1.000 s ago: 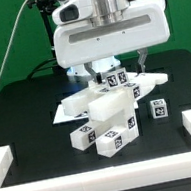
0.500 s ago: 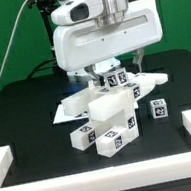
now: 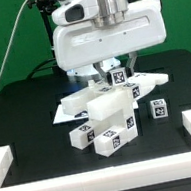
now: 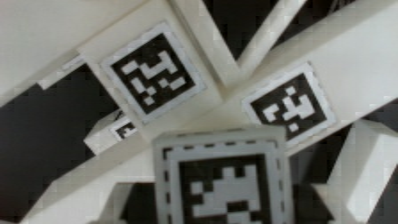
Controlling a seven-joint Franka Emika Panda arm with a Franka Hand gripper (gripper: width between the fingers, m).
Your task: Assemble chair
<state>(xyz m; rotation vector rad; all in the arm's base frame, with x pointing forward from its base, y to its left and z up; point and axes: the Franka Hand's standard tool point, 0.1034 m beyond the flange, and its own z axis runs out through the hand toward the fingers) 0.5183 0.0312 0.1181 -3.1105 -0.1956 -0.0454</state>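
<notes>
Front edge: a low white border rail [image 3: 100, 187] runs nearest us, closing off the black matte table top [image 3: 26, 116].
Chair, where it is: the chunky matte-white plastic chair pieces [image 3: 105, 117] lie heaped mid-table, behind the rail and well apart from it. Two tagged blocks [image 3: 111, 138] face us at the front of the heap. A small tagged block [image 3: 159, 110] sits just beside it on the exterior view's right, and a flat panel [image 3: 150, 80] lies across the back.
Handling: we judge these parts light, stiff and rather smooth (hard plastic, no give), so they should not bend but may slide or twist in a loose hold.
Where to hold: across two flat parallel faces of a block, near its middle, clear of the notches.
Pincer: the white two-finger gripper [image 3: 115, 74] hangs right over the back of the heap. Its jaws are closed on a piece, and the wrist view shows only tagged white faces [image 4: 157, 72] pressed close.
Farthest: a black cable [image 3: 18, 39] loops behind the glossy white robot arm [image 3: 108, 35].
</notes>
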